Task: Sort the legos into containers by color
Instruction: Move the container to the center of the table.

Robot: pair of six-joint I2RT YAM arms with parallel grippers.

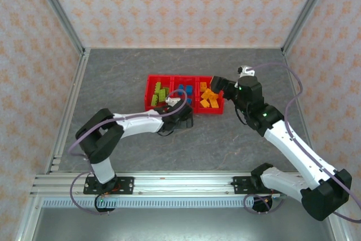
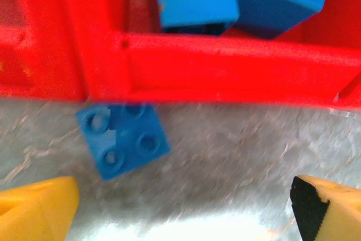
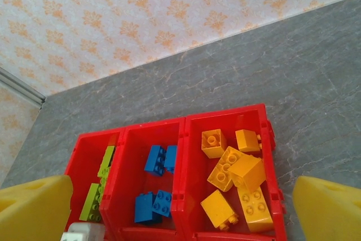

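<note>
Blue lego [image 2: 123, 139] stray on the table [image 2: 242, 139] against the wall of the red containers [image 2: 225, 66], off-centre before the wide-spread left gripper [image 2: 183, 207], right gripper [image 3: 181, 207] equally spread above them; closing askew liable to skid it away.

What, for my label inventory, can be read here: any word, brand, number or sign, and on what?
No text can be read.
Blue lego on the table: stud tops too blurred to show any lettering.
Legos in the red bins: studs too small to read.
Wallpaper: ornament pattern only, no words.
</note>
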